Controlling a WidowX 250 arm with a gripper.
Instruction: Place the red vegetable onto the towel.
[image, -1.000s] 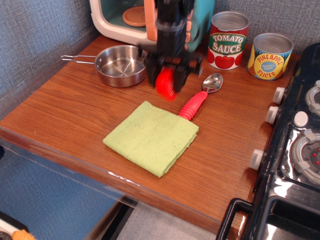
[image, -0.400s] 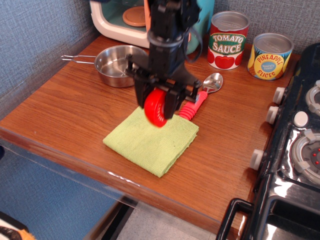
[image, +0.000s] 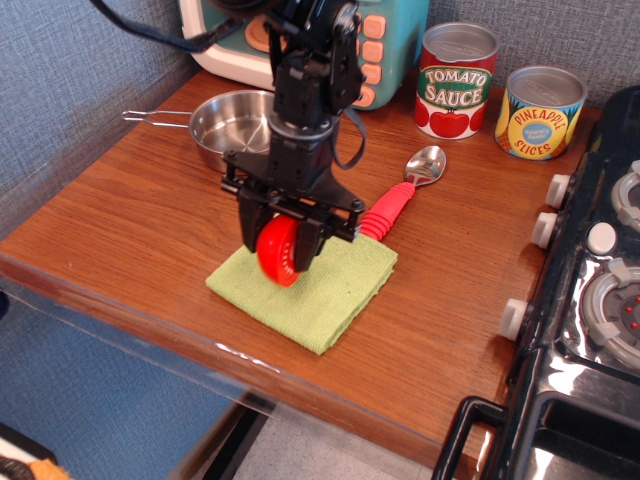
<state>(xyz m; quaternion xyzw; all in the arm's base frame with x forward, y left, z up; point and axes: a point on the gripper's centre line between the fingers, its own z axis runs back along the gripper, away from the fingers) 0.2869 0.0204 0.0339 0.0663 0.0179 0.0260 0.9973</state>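
The red vegetable (image: 279, 251) is a glossy red half-tomato held on edge between my black gripper's fingers. My gripper (image: 281, 245) is shut on it and hangs low over the towel's middle. The towel (image: 335, 288) is a light green folded cloth near the counter's front edge. Whether the tomato's lower rim touches the cloth I cannot tell. The arm hides the back part of the towel.
A red-handled metal spoon (image: 400, 196) lies just behind the towel's right corner. A steel pan (image: 220, 125) sits back left. A tomato sauce can (image: 455, 80) and a pineapple can (image: 540, 111) stand at the back. A toy microwave (image: 385, 45) is behind, a stove (image: 600, 280) at right.
My gripper has carried the tomato forward and left from over the bare counter left of the spoon, and down to just over the middle of the towel.
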